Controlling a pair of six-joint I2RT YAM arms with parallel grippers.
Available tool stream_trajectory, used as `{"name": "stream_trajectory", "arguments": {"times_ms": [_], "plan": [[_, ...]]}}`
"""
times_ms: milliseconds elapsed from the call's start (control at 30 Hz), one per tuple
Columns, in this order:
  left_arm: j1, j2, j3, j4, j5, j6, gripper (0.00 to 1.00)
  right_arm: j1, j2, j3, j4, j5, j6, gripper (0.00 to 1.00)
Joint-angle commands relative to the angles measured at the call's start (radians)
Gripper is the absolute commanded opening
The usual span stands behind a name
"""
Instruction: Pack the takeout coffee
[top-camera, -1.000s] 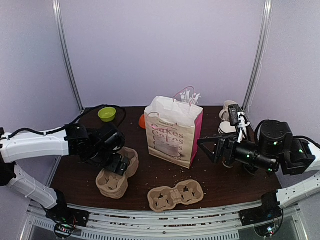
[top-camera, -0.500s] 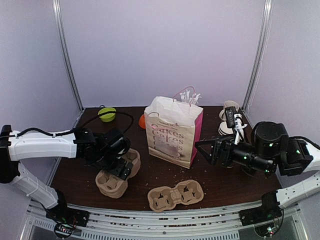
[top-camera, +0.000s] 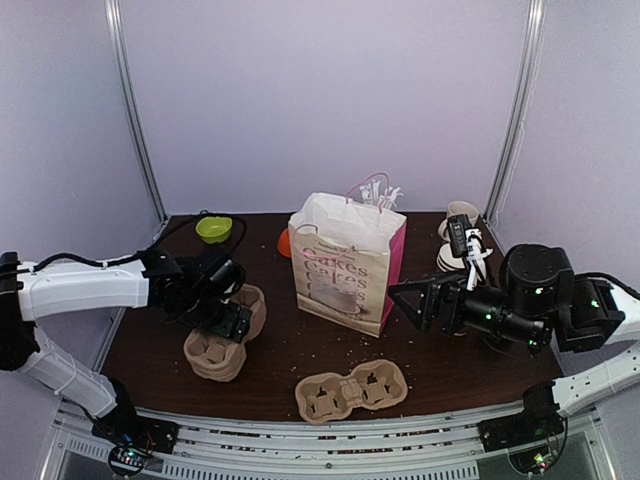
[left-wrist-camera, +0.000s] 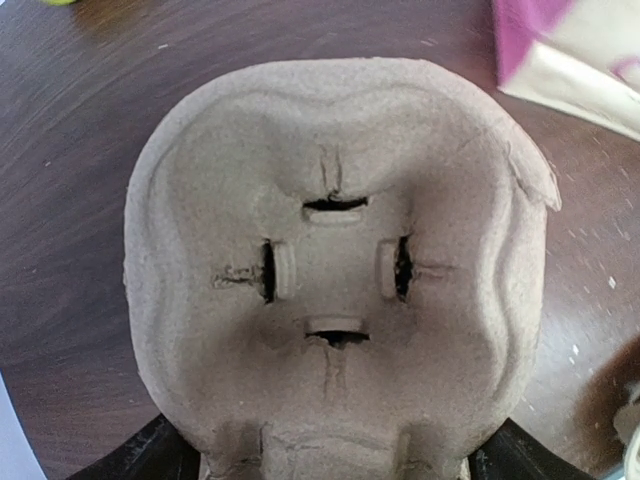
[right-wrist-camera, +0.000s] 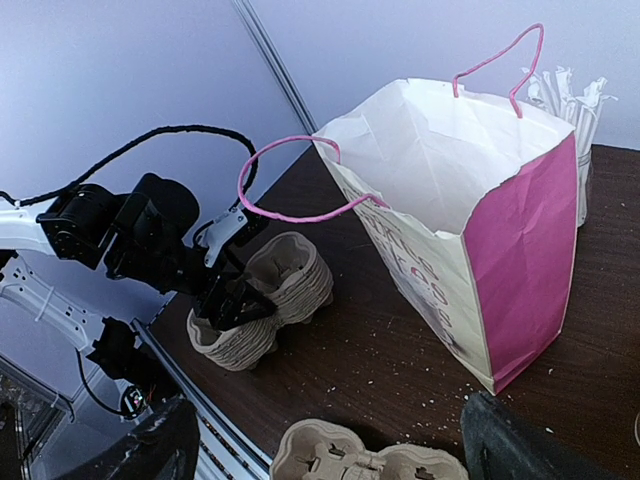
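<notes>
I cannot make out the takeout coffee; only pale cup shapes (top-camera: 452, 238) show at the back right, half hidden behind my right arm. My left gripper (top-camera: 226, 322) sits over a stack of moulded pulp cup carriers (top-camera: 218, 340), one finger against each side of its waist. In the left wrist view the stack (left-wrist-camera: 335, 250) fills the frame and the black fingertips (left-wrist-camera: 150, 455) show at the bottom corners. My right gripper (top-camera: 412, 303) hangs open and empty to the right of the white and pink paper bag (top-camera: 345, 262), whose mouth is open (right-wrist-camera: 450, 150).
A single two-cup carrier (top-camera: 350, 392) lies near the front edge. At the back are a green bowl (top-camera: 213, 228), an orange thing (top-camera: 284, 243) behind the bag, and wrapped straws (right-wrist-camera: 575, 100). Crumbs dot the dark table (top-camera: 440, 365).
My left gripper closed slightly around the carrier stack, and the stack shifted left and turned with it. The right gripper edged a little toward the bag.
</notes>
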Motion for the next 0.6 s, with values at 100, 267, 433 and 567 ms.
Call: {"name": "stream_trajectory", "arguments": {"times_ms": [100,267,433,567], "plan": [[0.263,0.018,-0.062,0.014,-0.082,0.045,0.81,-0.003,-0.02,0.005,0.006,0.002,-0.012,0.93],[0.538,0.092,-0.026,0.11,-0.062,0.147,0.8,-0.002,-0.039,-0.015,0.022,0.001,-0.024,0.94],[0.684,0.303,0.162,0.16,-0.035,0.205,0.8,-0.007,-0.034,-0.022,0.035,-0.021,-0.028,0.94],[0.771,0.488,0.329,0.153,0.012,0.223,0.8,-0.009,-0.025,-0.017,0.044,-0.046,-0.022,0.94]]}}
